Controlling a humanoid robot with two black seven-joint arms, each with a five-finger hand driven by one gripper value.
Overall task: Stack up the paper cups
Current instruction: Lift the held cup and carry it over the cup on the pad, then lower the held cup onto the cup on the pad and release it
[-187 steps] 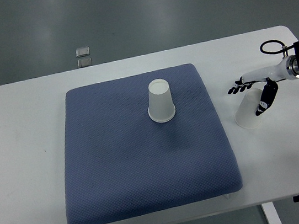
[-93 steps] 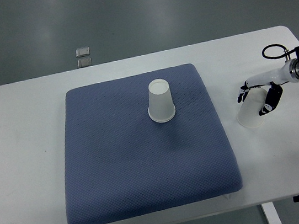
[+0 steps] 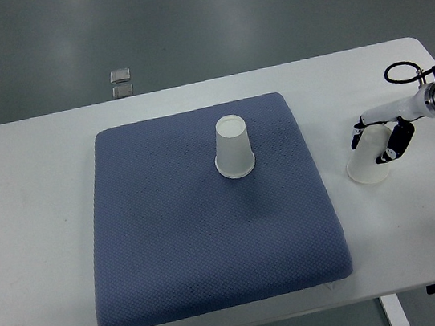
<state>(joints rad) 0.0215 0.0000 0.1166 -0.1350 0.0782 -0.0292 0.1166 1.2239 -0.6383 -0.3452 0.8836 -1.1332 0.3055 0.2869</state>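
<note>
One white paper cup (image 3: 234, 148) stands upside down on the blue pad (image 3: 188, 240), near its far middle. A second white paper cup (image 3: 367, 166) stands on the white table (image 3: 33, 237), just right of the pad. My right hand (image 3: 376, 140) comes in from the right edge and sits over the top of this second cup. Its dark fingertips (image 3: 356, 140) press the cup's left side and the thumb presses its right side. The cup's rim rests on the table. The left arm does not show.
The pad's right edge lies a short way left of the held cup. A black cable loop (image 3: 399, 72) sits by my right wrist near the table's right end. A small grey object (image 3: 121, 82) lies on the floor beyond the table.
My right hand's fingers have drawn in from spread to closed around the right cup. The hand and cup have shifted slightly to the right. The cup on the pad has not moved.
</note>
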